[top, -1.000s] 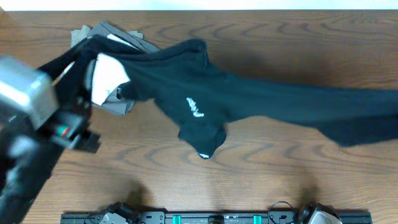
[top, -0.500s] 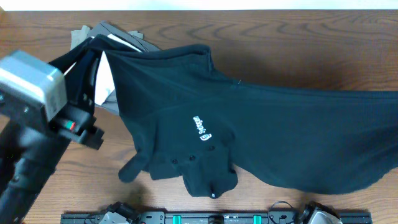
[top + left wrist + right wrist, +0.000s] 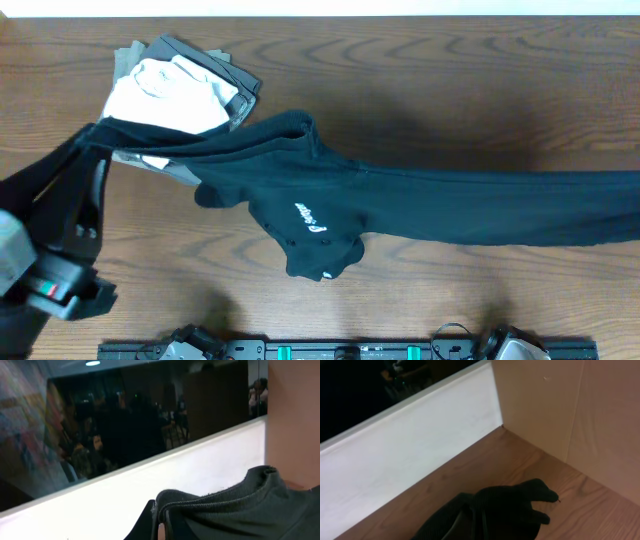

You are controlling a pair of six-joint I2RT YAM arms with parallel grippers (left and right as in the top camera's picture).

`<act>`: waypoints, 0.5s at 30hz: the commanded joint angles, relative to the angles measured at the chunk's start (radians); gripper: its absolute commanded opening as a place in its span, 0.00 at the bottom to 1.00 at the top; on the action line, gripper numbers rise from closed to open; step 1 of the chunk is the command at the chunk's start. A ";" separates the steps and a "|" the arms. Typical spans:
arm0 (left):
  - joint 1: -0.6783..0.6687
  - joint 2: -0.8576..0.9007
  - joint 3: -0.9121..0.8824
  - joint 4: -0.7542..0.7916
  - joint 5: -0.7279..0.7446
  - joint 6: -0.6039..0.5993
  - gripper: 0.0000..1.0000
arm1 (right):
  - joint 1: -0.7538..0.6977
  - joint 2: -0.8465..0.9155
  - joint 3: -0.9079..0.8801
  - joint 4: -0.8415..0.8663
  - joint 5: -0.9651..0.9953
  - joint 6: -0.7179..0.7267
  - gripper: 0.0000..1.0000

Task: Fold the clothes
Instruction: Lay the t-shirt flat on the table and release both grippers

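Brown wood-grain worktop; white ledge, beige wall panels, dark glass above. Black shirt stretched, clenched in left jaws and right jaws.

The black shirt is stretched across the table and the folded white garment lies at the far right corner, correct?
No. The overhead view shows the folded white garment at the far left corner; the black shirt is stretched across the table.

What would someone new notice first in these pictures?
The black shirt, stretched in a long band across the table, its ends pinched by the left gripper and the right gripper. Next, the folded white garment on a grey pile at the table's far left.
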 commanded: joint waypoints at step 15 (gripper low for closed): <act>0.045 0.494 0.014 0.044 -0.280 0.026 0.06 | -0.006 0.293 0.010 -0.052 -0.060 -0.024 0.01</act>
